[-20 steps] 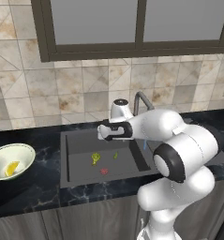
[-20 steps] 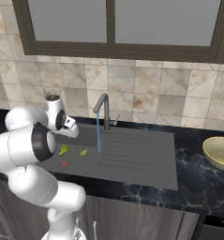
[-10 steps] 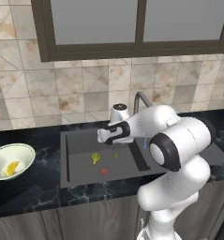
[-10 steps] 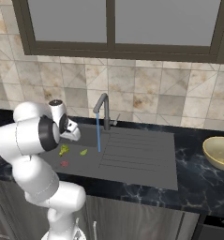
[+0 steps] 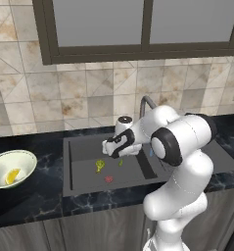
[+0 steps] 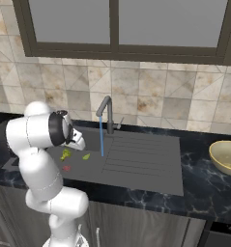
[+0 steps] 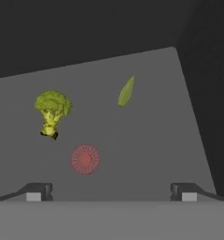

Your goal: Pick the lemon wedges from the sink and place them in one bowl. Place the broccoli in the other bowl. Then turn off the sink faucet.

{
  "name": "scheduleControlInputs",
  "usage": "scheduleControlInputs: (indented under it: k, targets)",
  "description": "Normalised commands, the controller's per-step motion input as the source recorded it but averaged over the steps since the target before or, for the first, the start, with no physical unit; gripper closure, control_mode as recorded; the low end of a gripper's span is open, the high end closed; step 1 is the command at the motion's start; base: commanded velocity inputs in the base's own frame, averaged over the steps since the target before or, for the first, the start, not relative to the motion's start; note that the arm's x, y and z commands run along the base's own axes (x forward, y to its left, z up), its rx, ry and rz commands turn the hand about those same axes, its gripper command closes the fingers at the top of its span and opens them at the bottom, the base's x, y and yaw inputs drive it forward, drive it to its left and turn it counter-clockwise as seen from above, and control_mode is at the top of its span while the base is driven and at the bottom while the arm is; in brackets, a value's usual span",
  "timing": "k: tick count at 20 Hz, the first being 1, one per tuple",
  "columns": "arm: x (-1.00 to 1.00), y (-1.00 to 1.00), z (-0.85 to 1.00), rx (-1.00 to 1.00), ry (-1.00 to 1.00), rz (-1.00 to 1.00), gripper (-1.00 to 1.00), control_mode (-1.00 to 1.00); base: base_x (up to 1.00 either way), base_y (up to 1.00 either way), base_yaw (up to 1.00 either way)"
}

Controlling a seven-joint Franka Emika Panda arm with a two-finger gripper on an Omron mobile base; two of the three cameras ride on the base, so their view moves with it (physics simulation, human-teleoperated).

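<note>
My gripper (image 7: pixel 111 193) hangs open over the dark sink (image 7: pixel 146 154), with nothing between its fingertips (image 7: pixel 36 192). Below it on the sink floor lie the broccoli (image 7: pixel 52 110) and one yellow-green lemon wedge (image 7: pixel 126 91), apart from each other. In the left base view the gripper (image 5: pixel 112 149) hovers just above the broccoli (image 5: pixel 99 165) and the lemon wedge (image 5: pixel 120 162). A cream-white bowl (image 5: pixel 6 162) on the left counter holds another lemon wedge (image 5: pixel 11 176). The other bowl (image 6: pixel 225 157) sits on the right counter. From the faucet (image 6: pixel 105 108) runs a thin blue stream (image 6: pixel 101 137).
A red spot (image 7: pixel 85 159) marks the sink floor near the broccoli. The ribbed drainboard (image 6: pixel 141 159) lies right of the basin. A tiled wall and a window (image 6: pixel 117 29) rise behind the faucet. My own white arm (image 5: pixel 179 139) stands over the sink's right side.
The hand has come down a little over the sink and the elbow has swung in to the left. The gripper stays open; broccoli and wedge have not moved.
</note>
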Motion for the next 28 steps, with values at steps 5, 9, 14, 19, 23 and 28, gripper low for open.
scheduleControlInputs:
  k: [5,9,14,19,23,28]
  targets:
    - [0.19,-0.13,-0.32,0.0,0.0,-0.04,-1.0,-1.0,0.0,0.0,0.0]
    - [0.22,-0.08,-0.28,0.0,-0.02,-0.04,-1.0,-1.0,0.0,0.0,0.0]
    - [0.34,-0.01,-0.25,0.0,-0.01,-0.03,-1.0,-1.0,0.0,0.0,0.0]
    - [0.33,-0.06,-0.22,0.0,0.0,-0.03,-1.0,-1.0,0.0,0.0,0.0]
    - [0.33,-0.08,-0.22,0.0,-0.01,-0.03,-1.0,-1.0,0.0,0.0,0.0]
    - [0.31,-0.06,-0.25,0.0,-0.02,-0.03,-1.0,-1.0,0.0,0.0,0.0]
